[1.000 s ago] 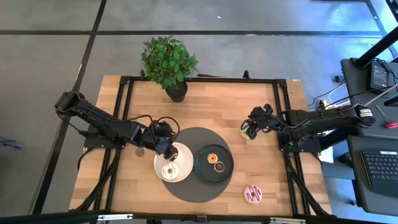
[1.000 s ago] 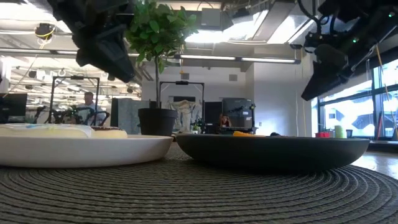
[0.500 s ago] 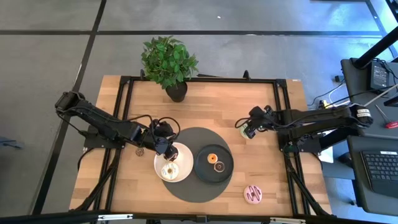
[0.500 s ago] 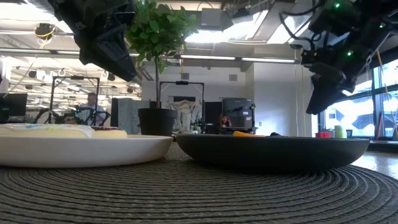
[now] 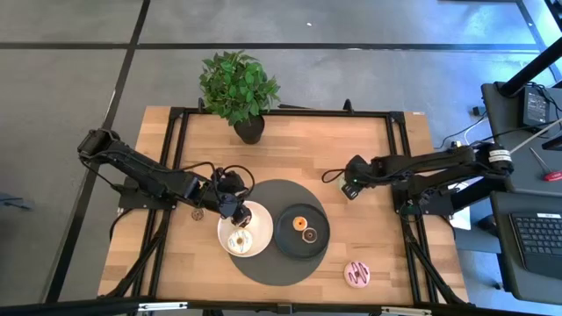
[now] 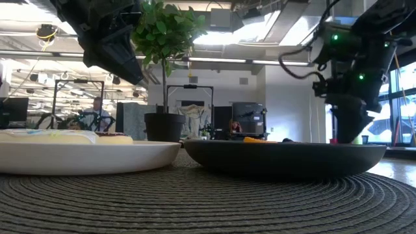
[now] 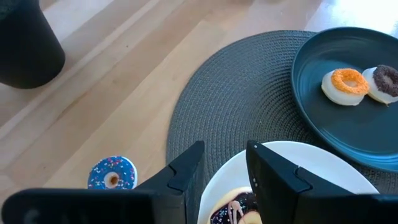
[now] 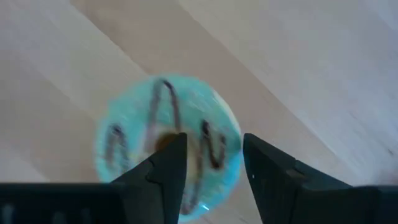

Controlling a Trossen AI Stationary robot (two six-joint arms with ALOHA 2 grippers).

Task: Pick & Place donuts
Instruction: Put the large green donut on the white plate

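Right wrist view: the right claw [image 8: 211, 171] is held part open over a mint-green iced ring donut [image 8: 166, 140], holding nothing. Next, lowering and closing is needed.

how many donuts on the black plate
2: an orange-iced donut and a chocolate-iced donut, side by side on the black plate. None seem hidden.

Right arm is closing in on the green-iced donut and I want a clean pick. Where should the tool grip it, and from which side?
Come straight down from above. The green-iced donut lies flat on the bare wooden table, iced face up, with nothing beside it. Put one finger on each side of the ring and pinch across its outer rim. The right tool is open above it; it looks off centre, with the donut left of the gap in the right wrist view.
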